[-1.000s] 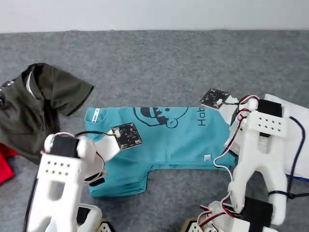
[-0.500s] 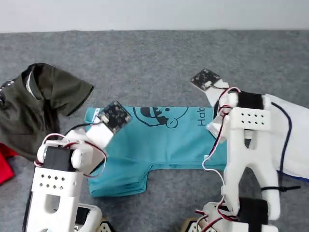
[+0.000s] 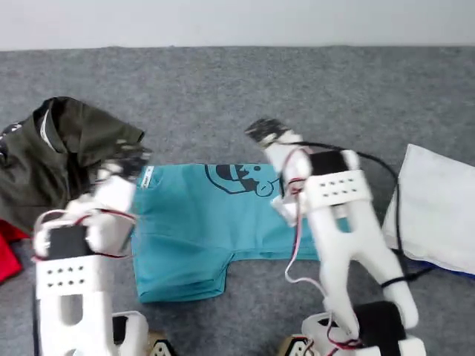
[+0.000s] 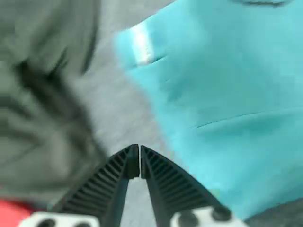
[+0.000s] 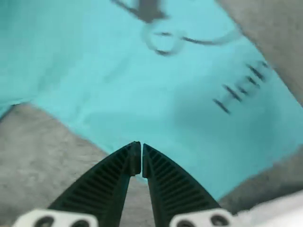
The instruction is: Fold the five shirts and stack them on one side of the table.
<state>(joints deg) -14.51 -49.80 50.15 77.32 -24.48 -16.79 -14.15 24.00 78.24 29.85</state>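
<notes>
pincers first: the left pincer [image 4: 139,161] is closed, its two black fingers pressed tip to tip, with nothing between them. it hangs over the thin strip of grey table [image 3: 223,89] between the teal shirt [image 4: 227,85] and the dark green shirt [image 4: 42,94].

the right pincer [image 5: 141,158] is closed too and holds nothing. it hangs over an edge of the teal shirt [image 5: 142,80], right where the cloth meets the grey table.

the teal shirt [image 3: 200,230] lies flat in the middle of the table, folded long-ways, with its drawing facing up and a little white label [image 3: 148,176] at its far left corner. the dark green shirt [image 3: 59,156] sits in a crumpled heap at the left. the red shirt [image 3: 7,259] peeks out at the left edge, touching the green one. the white shirt [image 3: 438,208] lies at the right side.

a second ago the left arm was over the teal shirt, near its front left part. now it has swung out to the shirt's left end, close to the green heap. the right arm was at the shirt's right end, covering part of the white shirt. now it has swung left over the middle of the teal shirt, so more of the white shirt shows. the teal shirt has stayed where it was.
</notes>
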